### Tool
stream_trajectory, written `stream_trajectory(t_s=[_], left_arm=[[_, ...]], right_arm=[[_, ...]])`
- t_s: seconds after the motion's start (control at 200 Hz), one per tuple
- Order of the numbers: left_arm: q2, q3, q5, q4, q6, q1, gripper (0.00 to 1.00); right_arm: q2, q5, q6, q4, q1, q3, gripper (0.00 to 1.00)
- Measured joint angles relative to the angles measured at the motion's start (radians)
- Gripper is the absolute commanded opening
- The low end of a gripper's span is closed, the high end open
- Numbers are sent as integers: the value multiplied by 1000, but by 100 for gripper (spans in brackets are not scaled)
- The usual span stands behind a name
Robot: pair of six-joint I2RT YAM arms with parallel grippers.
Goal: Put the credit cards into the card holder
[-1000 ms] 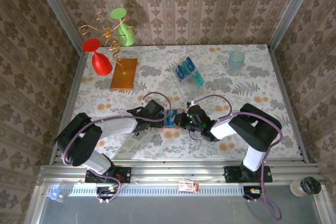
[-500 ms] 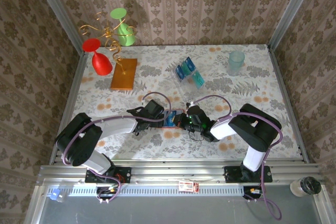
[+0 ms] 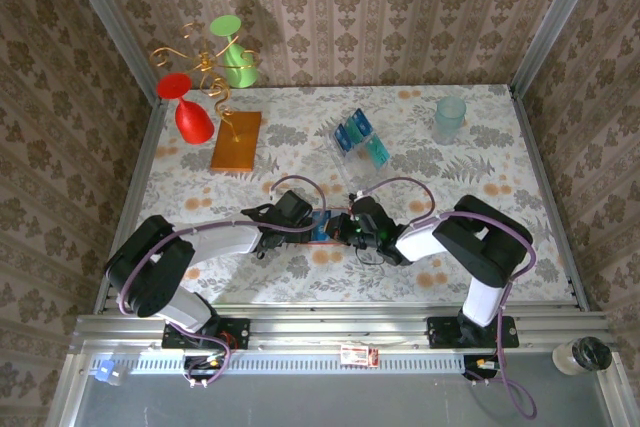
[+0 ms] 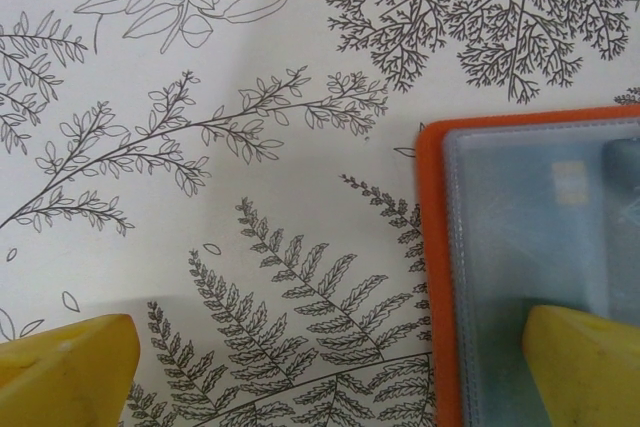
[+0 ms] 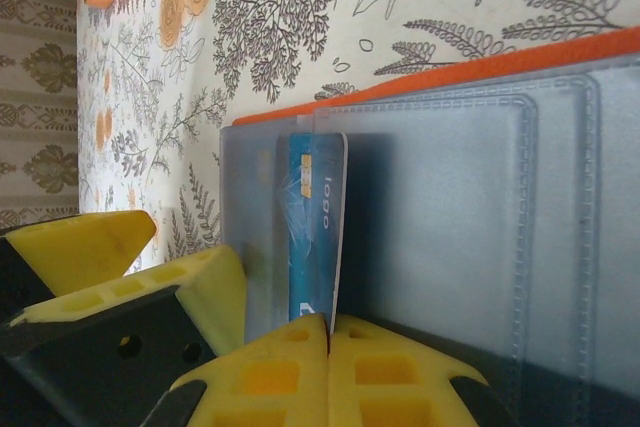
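Two arms reach in from the near edge and meet at the middle of the flowered tabletop (image 3: 480, 162), low over the open holder (image 3: 324, 230). At far left, an orange slab (image 3: 236, 140) carries a gold wire stand (image 3: 205, 67) with a red cup (image 3: 190, 112) and a green cup (image 3: 233, 52). Right of it, at far centre, a clear rack (image 3: 372, 152) has blue and teal cards (image 3: 352, 132) standing in it. A clear tumbler (image 3: 449, 119) is at far right.

The holder (image 5: 450, 197) lies flat, grey-blue pockets up and the orange cover showing as a rim around them. One blue card (image 5: 315, 227) sits partly inside a pocket near the holder's left end, its chip and the word "logo" visible.

The right tool (image 5: 328, 332) is clenched on that card's near end, its yellow fingers pressed together with the thin edge in the seam. In the top view this tool (image 3: 345, 227) sits at the holder's right side.

The left tool (image 4: 322, 372) is released, its jaws wide apart. One finger (image 4: 585, 367) rests over the holder's (image 4: 440, 247) pocket and the other (image 4: 60, 372) over bare tabletop well to the side.
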Motion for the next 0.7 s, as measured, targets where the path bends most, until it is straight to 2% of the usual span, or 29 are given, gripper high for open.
stream_trajectory(t_s=[0.05,0.17,0.25,0.35,0.405,0.57,0.7], left_arm=[[-2,-1,-1,1,-1,0,100],[-3,-2,-1,2,-2,0,100],[-4,-2,-1,2,-2,0,100],[-4,-2,-1,3,-2,0,100],[-4,-2,-1,3,-2,0,100],[-6,-2,-1,2,-2,0,100],[-30,-2,0,-23,-2,0,100]], right_arm=[[0,-11,-9,-14,-1,12,31],[-8,-44,-37,-47,-10,41,44],[-25,-63,-58,-92,-25,51,48],[-58,-70,-94,-181,-52,66,48],[-78,-69,-116,-235,-66,72,45],[-127,-65,-176,-383,-101,96,24],[-130,-67,-227,-467,-108,150,16]])
